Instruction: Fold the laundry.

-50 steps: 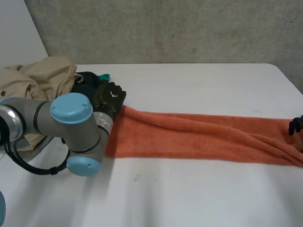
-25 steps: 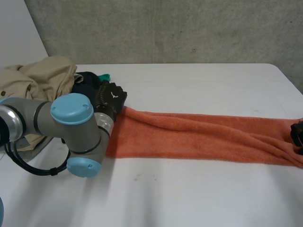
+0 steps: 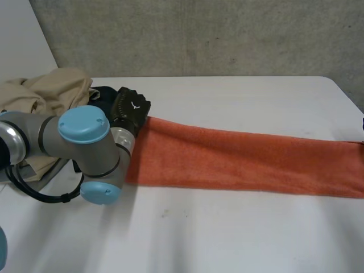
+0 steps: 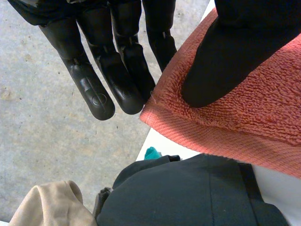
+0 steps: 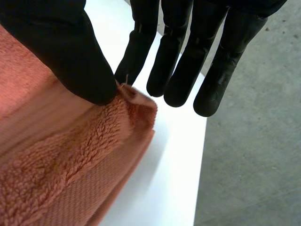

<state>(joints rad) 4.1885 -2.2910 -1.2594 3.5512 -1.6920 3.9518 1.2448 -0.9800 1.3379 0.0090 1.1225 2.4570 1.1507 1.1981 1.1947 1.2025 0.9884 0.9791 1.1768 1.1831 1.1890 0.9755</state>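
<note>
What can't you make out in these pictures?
Head view: the towel runs off the picture edge at its right end.
Head view: the left arm covers part of the beige garment.
Left wrist view: a teal scrap sits mostly behind the dark garment; what it is cannot be told.
Right wrist view: the towel's underside, under the right hand's pinch, is hidden by the towel itself.

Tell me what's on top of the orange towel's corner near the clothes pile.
The thumb of the left hand presses on it, pinching the orange towel against its fingers. The towel covers whatever is beneath that corner.
</note>
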